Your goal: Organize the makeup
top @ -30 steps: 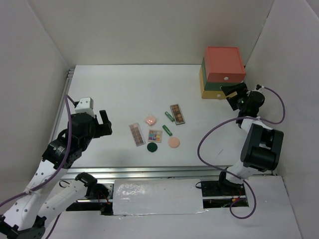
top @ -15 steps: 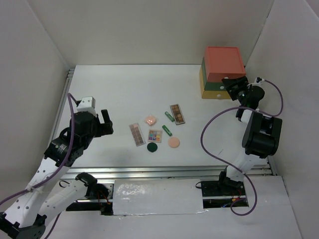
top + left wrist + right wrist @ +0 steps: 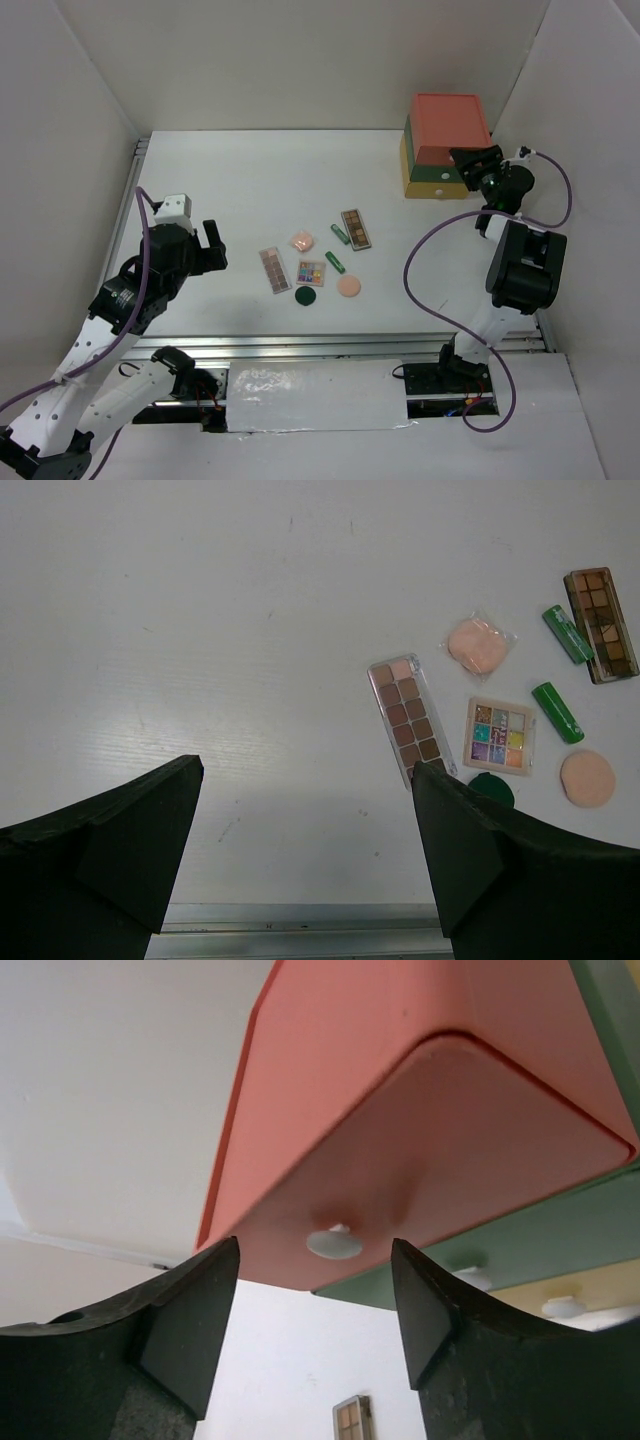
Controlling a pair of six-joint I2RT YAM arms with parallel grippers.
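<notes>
The makeup lies in a loose group mid-table: a long brownish palette (image 3: 272, 270), a pink compact (image 3: 301, 241), a square multicolour palette (image 3: 311, 272), a dark-green compact (image 3: 306, 296), a peach compact (image 3: 348, 286), two green tubes (image 3: 339, 235) (image 3: 335, 262) and a second long palette (image 3: 356, 229). My left gripper (image 3: 207, 247) is open and empty, left of the group; its wrist view shows the nearest long palette (image 3: 411, 720) by the right finger. My right gripper (image 3: 478, 168) is open at the drawer box, its jaws either side of the red drawer's white knob (image 3: 335, 1243), not touching it.
The stacked red, green and yellow drawer box (image 3: 445, 146) stands at the back right against the wall, drawers shut. White walls enclose the table on three sides. A metal rail (image 3: 300, 345) runs along the near edge.
My right gripper has risen and moved in towards the front of the drawer box, up to the red drawer. The left arm shifted slightly at first, then stayed still.
</notes>
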